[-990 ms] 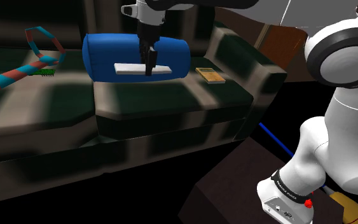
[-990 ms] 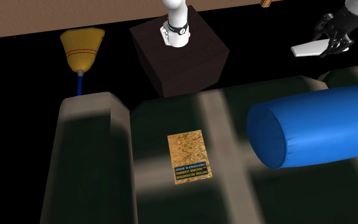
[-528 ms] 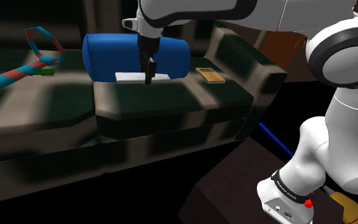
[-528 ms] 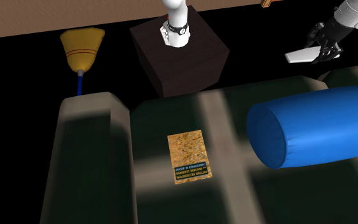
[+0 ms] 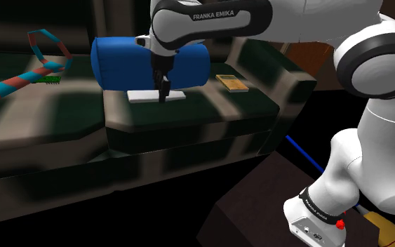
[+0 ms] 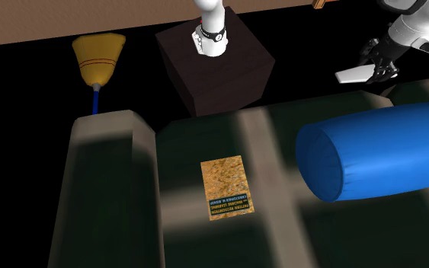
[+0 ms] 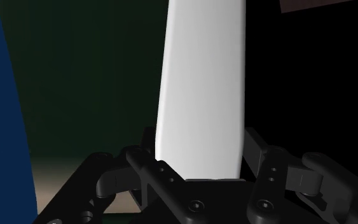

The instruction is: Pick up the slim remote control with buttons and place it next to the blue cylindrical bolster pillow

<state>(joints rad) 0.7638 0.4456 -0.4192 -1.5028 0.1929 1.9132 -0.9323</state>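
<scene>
Sofa seat point(image 5: 196, 116) lies under white remote point(image 5: 143, 96) clasped crosswise in pincer point(image 5: 165, 97).

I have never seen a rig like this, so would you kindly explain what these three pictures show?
Gladly. The machine is a white robot arm mounted on a dark box, its stand, and ending in a black two-finger gripper. The shoulder view looks from beside the stand over a dark sofa. The second exterior view looks back across the sofa towards the stand. The wrist view comes from a camera on the hand, looking along the gripper. On the sofa lie a blue bolster, a tan book and a red-and-teal striped thing. The gripper is shut on a plain white remote, holding it low over the seat, beside the bolster on its stand side.
</scene>
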